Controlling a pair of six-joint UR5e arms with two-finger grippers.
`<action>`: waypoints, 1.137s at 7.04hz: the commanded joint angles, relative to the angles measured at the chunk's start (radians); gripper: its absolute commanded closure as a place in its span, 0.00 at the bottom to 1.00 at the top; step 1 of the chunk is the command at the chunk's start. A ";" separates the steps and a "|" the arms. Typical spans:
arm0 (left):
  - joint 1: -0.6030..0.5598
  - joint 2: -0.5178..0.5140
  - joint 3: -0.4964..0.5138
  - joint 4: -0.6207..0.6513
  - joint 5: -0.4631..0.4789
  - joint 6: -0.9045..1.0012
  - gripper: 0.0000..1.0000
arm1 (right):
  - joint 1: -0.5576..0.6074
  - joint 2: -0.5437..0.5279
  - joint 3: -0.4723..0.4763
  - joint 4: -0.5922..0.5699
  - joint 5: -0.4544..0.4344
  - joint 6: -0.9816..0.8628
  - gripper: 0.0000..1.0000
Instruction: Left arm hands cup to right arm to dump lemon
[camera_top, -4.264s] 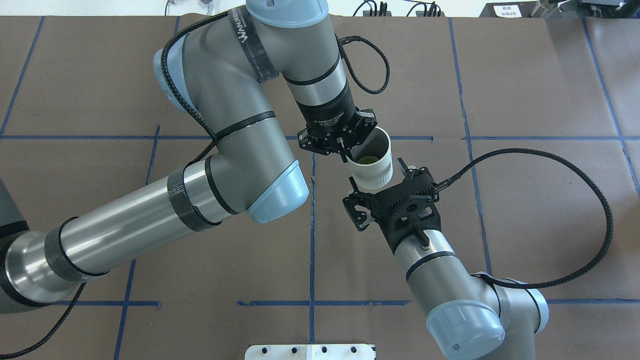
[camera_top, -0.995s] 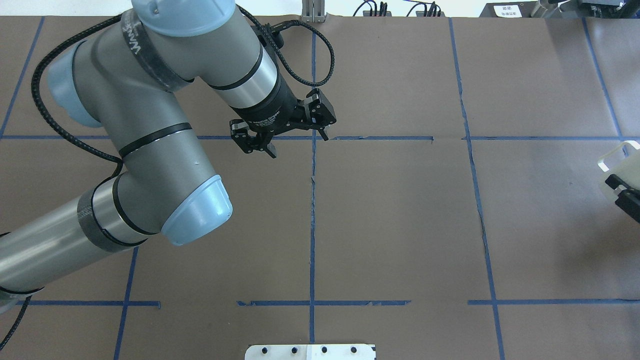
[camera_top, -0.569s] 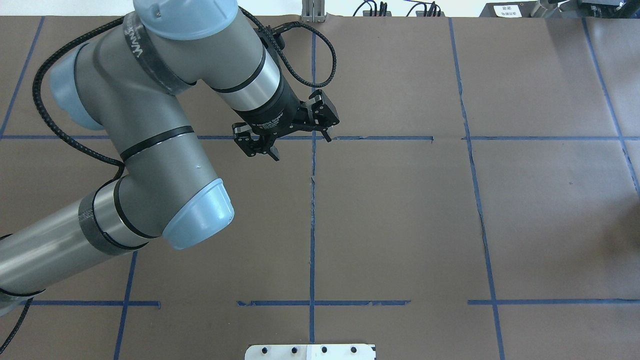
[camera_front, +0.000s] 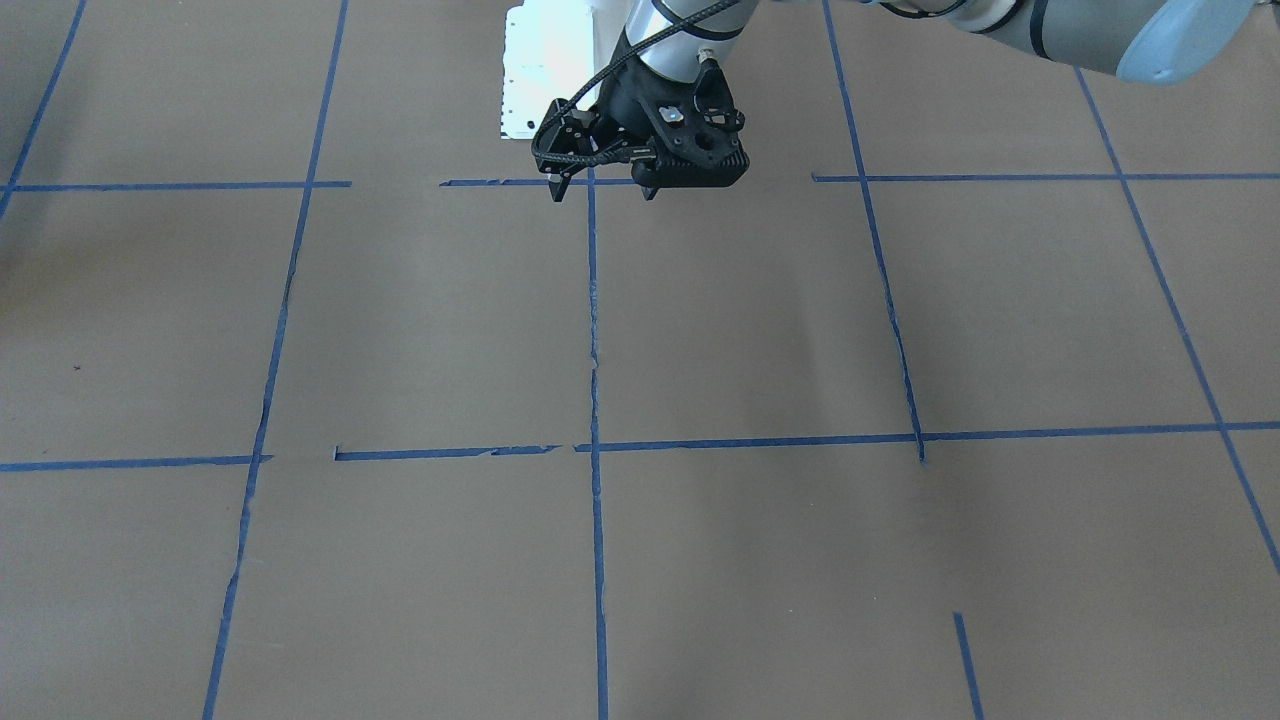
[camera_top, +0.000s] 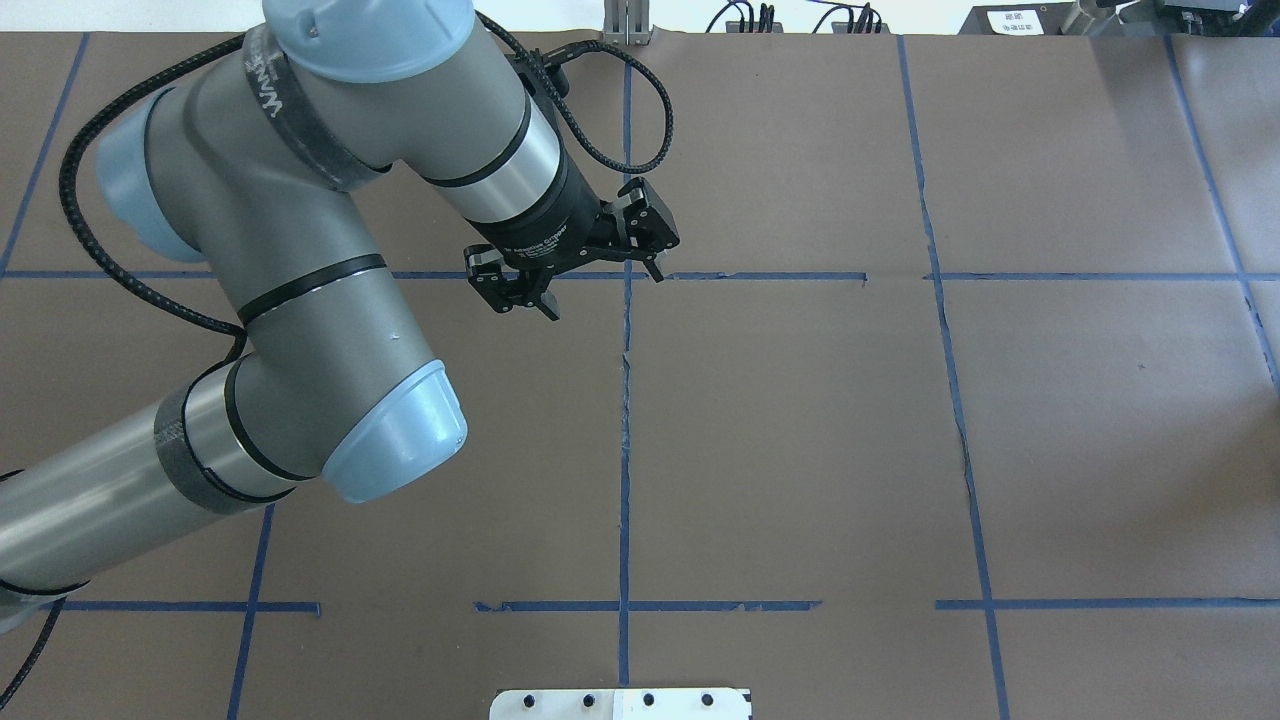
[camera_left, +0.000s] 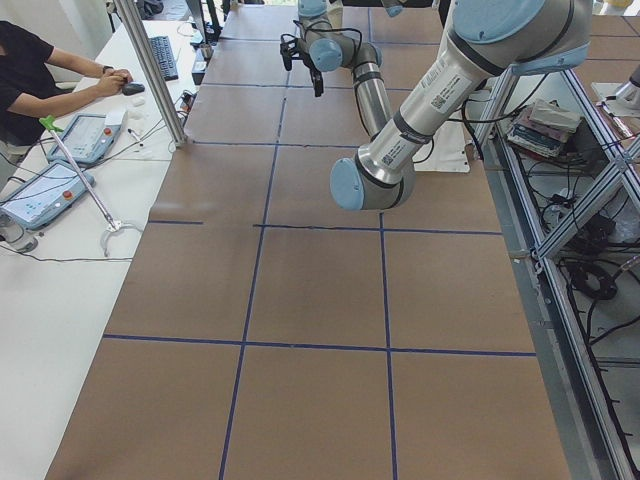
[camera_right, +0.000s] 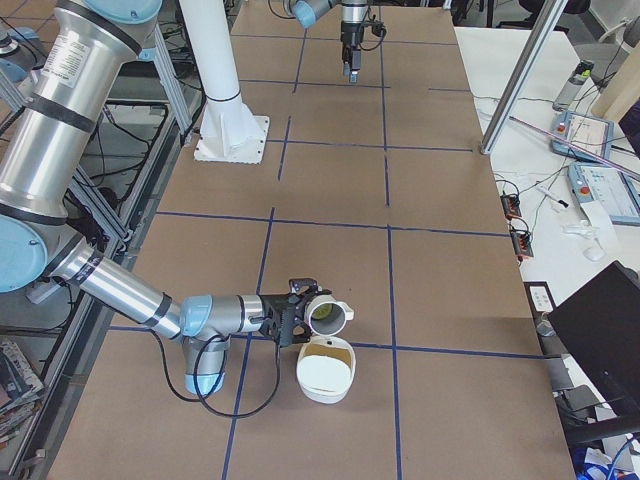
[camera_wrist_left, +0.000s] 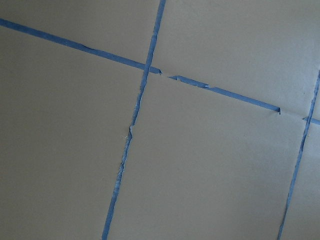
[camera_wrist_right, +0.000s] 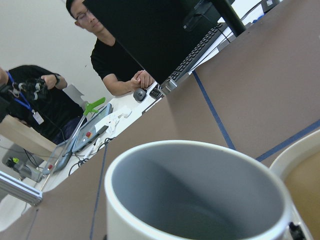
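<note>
My left gripper (camera_top: 572, 283) hangs open and empty over the blue tape cross at the table's far middle; it also shows in the front-facing view (camera_front: 601, 192). The left wrist view shows only brown paper and tape. My right gripper (camera_right: 291, 322) is out of the overhead view, off to the right. It is shut on the cup (camera_right: 326, 314), a white mug tipped on its side above a cream bowl (camera_right: 325, 372). The cup's grey mouth (camera_wrist_right: 195, 190) fills the lower middle of the right wrist view. The lemon does not show clearly; the cup's inside looks faintly yellow-green.
The table (camera_top: 800, 450) is brown paper with a blue tape grid. A white base plate (camera_top: 620, 703) sits at the near edge. Operators (camera_wrist_right: 112, 55) sit at a side desk with a keyboard and monitor beyond the table's far edge. The bowl's rim (camera_wrist_right: 300, 147) lies close by the cup.
The right gripper with the cup has left the overhead view past its right edge. The left gripper, which held the cup four seconds ago, is open, empty and nearly still.
</note>
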 joint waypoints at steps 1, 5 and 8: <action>0.001 0.001 0.000 0.000 0.002 0.000 0.00 | 0.080 0.027 -0.017 0.031 0.052 0.281 0.91; 0.001 0.005 -0.002 0.000 0.003 0.000 0.00 | 0.177 0.113 -0.124 0.134 0.043 0.942 0.86; 0.001 0.008 -0.009 0.000 0.005 0.000 0.00 | 0.176 0.133 -0.190 0.264 -0.035 1.242 0.84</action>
